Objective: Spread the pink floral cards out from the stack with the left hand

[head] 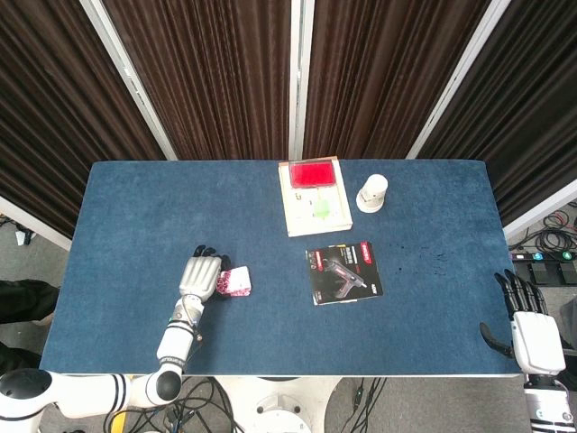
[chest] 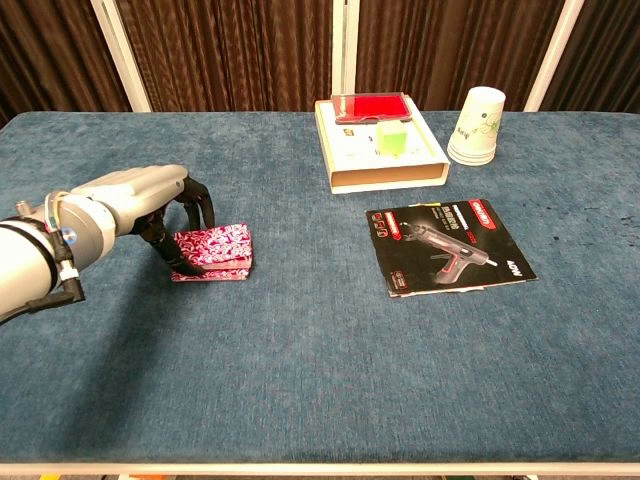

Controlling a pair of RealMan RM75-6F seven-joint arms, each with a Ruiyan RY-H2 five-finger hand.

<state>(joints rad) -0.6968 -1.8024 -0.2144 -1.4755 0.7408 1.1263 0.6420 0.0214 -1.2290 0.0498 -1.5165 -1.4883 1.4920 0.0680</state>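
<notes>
Left hand [chest: 165, 205], lower left of frame: fingers [chest: 188, 262] curled down onto the left edge of pink floral cards [chest: 215, 250], touching, not clamped. Stack looked squared, so spreading prob. not begun. Right hand [head: 532, 329] idle at lower right, fingers apart. Upper centre: shallow tray [chest: 385, 175] w/ red case [chest: 372, 105] & green block [chest: 394, 139].

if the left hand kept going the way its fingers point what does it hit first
The card stack: the left hand is already at it, fingertips at its left edge. Whether they touch it is unclear.
</notes>
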